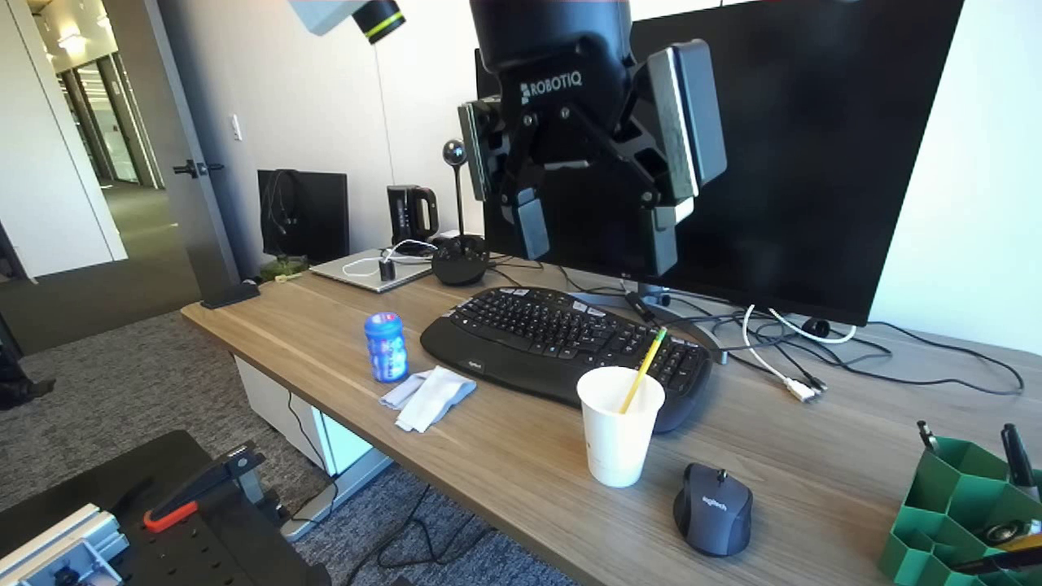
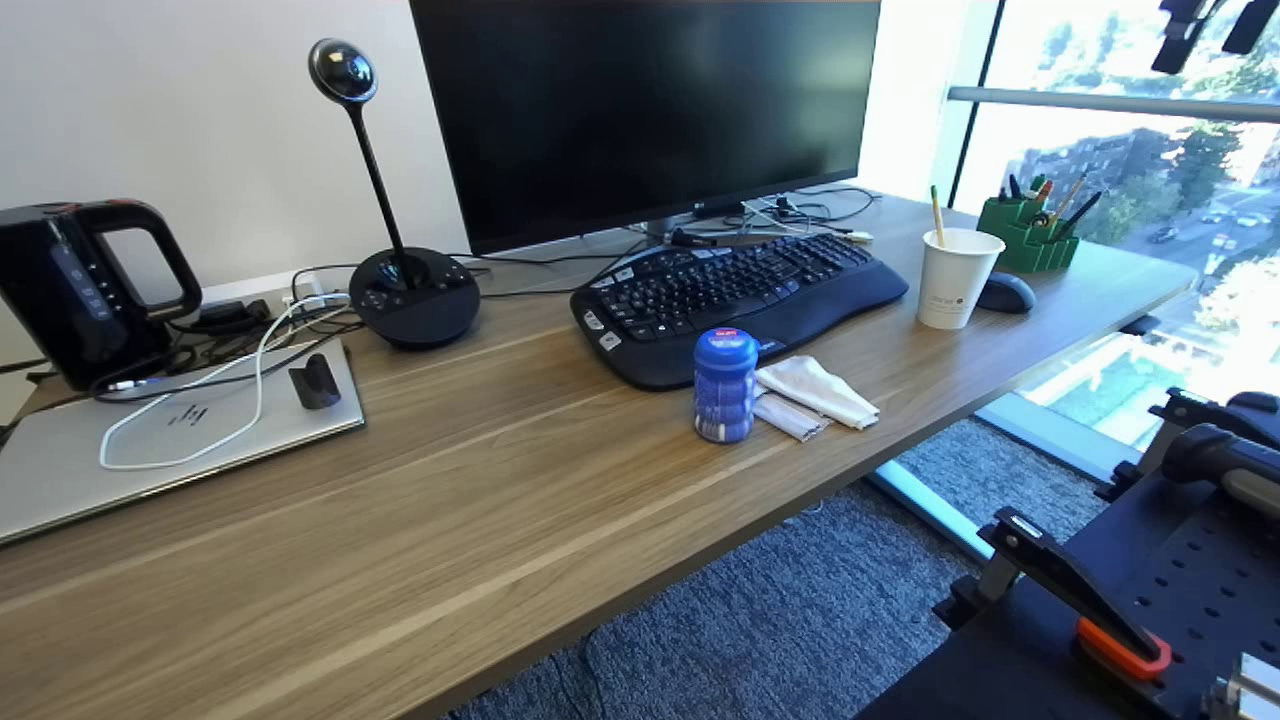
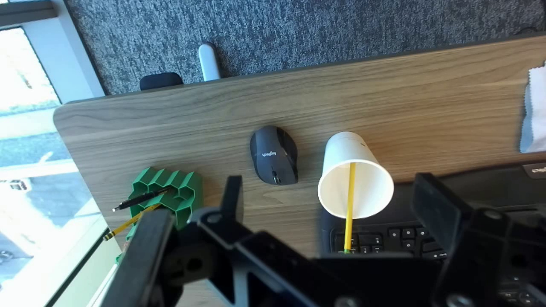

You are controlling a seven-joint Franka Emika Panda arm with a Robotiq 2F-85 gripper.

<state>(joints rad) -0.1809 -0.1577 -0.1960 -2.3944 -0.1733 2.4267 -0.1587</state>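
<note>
My gripper (image 1: 600, 232) is open and empty, high above the desk in front of the monitor. Its fingertips show at the top right corner of an exterior view (image 2: 1212, 42). In the wrist view the spread fingers (image 3: 330, 183) frame a white paper cup (image 3: 343, 149), well below them. The cup (image 1: 616, 448) stands upright on the desk in both exterior views (image 2: 950, 285). A yellow pencil (image 1: 643, 370) leans in it, green end up; that end is partly cut off by the gripper in the wrist view (image 3: 350, 200). A dark computer mouse (image 3: 273, 155) lies beside the cup.
A black keyboard (image 1: 562, 334) lies behind the cup, below a large monitor (image 2: 660, 110). A green pen holder (image 3: 187, 192) stands near the window end. A blue container (image 2: 725, 390) and folded cloths (image 2: 815, 390) lie near the front edge. Cables, a laptop (image 2: 60, 470) and speakerphone (image 2: 415, 300) are farther along.
</note>
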